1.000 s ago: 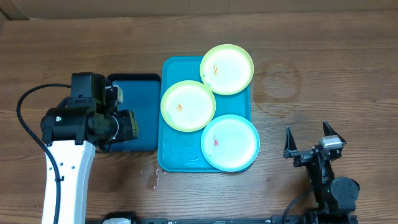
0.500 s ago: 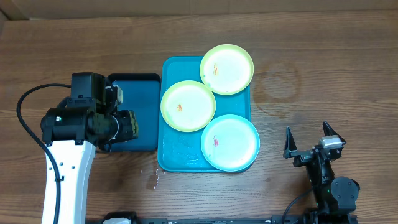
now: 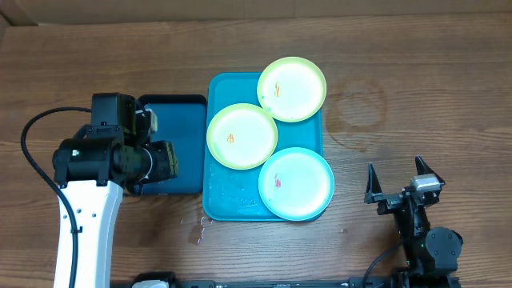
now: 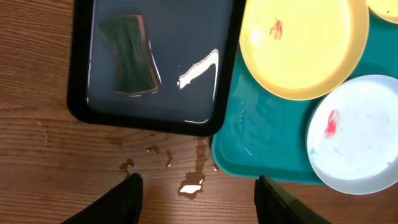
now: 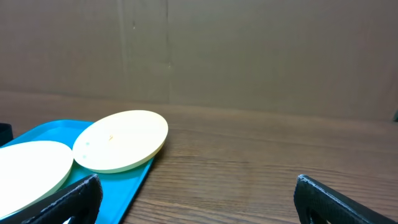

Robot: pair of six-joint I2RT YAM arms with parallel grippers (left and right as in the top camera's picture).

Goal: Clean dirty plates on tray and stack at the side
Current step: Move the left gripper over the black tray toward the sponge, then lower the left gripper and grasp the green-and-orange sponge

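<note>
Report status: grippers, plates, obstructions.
Left gripper and right gripper open, empty. Three round plastic plates, two lime-green-rimmed, one light-blue-rimmed, smeared, on large turquoise plastic tray; none stacked. Green sponge untouched in dark-blue tray.

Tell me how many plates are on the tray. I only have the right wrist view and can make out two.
Observer: Three. The far green plate, the middle green plate and the blue plate all sit on the turquoise tray.
Operator: Are they dirty?
Observer: Yes. The overhead view shows a small orange smear on each green one and a red smear on the blue one.
Operator: Where is the other arm?
Observer: The left gripper is open over the table, beside a dark tray that holds a green sponge.
</note>
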